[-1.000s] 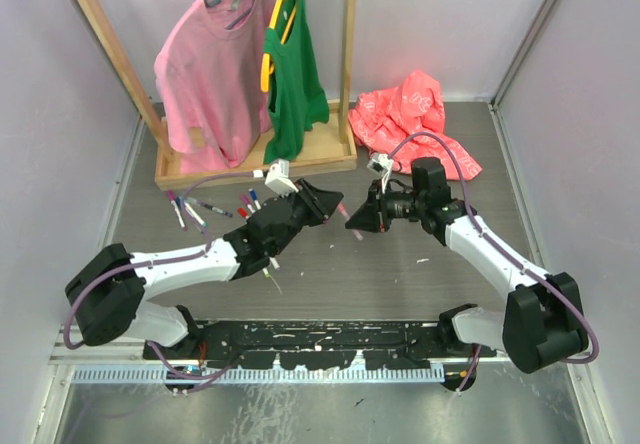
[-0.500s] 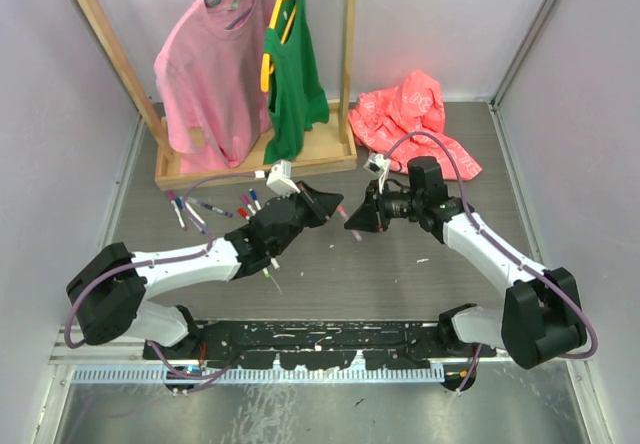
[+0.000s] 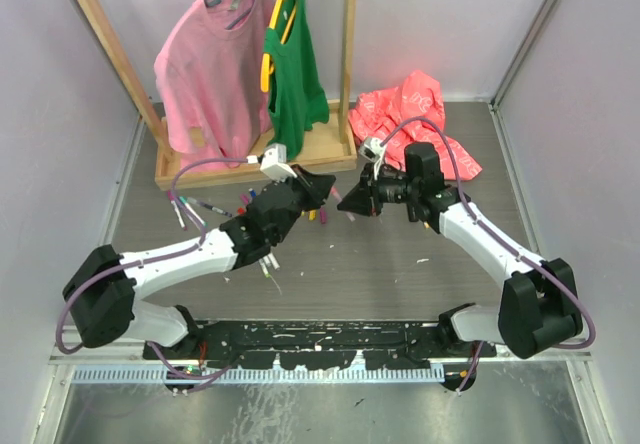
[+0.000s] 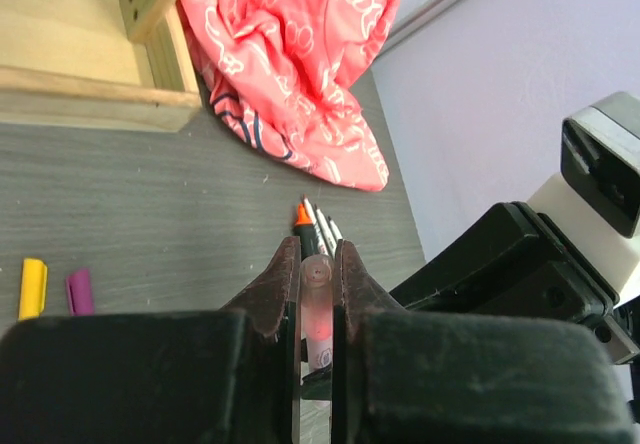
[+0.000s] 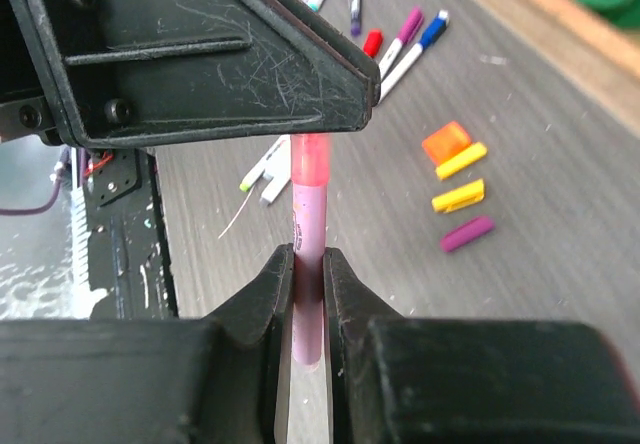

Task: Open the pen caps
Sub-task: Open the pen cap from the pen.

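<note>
My left gripper [image 3: 324, 187] and right gripper [image 3: 348, 204] meet tip to tip above the floor, both shut on one pink pen [image 5: 308, 226]. The right gripper [image 5: 308, 260] clamps its pink barrel. The left gripper [image 4: 316, 260] clamps the other end, a pale tip glowing pink [image 4: 316, 299]. Loose pen caps lie below: orange [image 5: 446, 141], two yellow ones [image 5: 460, 161] and purple [image 5: 466, 233]; a yellow one [image 4: 33, 287] and a purple one [image 4: 79, 291] also show in the left wrist view. Other pens [image 3: 190, 207] lie at the left.
A wooden clothes rack [image 3: 300, 159] with a pink shirt [image 3: 210, 74] and a green top [image 3: 292, 74] stands behind. A red crumpled cloth [image 3: 410, 109] lies at the back right. An orange-tipped black pen [image 4: 304, 226] lies beyond my left fingers. More pens [image 3: 268, 264] lie under the left arm.
Both grippers have moved together away from the arm bases toward the rack, still holding the pink pen between them. The pen looks the same length.
</note>
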Robot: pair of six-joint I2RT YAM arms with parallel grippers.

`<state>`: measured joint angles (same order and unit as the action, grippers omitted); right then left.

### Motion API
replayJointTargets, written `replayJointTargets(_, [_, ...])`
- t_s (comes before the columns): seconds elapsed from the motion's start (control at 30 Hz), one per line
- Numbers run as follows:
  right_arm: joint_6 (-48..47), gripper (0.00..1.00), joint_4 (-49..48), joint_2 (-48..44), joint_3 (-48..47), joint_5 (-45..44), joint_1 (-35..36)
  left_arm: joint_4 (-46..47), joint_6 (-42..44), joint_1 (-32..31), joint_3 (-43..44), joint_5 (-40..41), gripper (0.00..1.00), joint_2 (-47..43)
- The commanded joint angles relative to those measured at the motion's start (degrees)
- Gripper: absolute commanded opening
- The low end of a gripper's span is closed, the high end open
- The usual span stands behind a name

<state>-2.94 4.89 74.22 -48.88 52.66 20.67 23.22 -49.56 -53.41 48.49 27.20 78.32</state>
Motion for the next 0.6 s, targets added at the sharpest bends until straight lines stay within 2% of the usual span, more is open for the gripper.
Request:
replayJointTargets(0.0, [-1.3, 0.01, 6.4, 0.2, -0.3, 1.4, 0.7, 4.2, 4.7, 6.5, 3.8, 14.6, 0.00, -7.3])
replayJointTargets(0.37, [-3.0, 0.01, 8.8, 1.6, -1.3, 1.3, 1.6, 2.8, 4.2, 9.3, 0.1, 17.4, 0.00, -14.4])
replayJointTargets(0.57, [-5.3, 0.01, 11.6, 3.5, -2.7, -0.6, 2.9, 1.8, 11.9, 9.6, 3.3, 17.3, 0.00, -13.6])
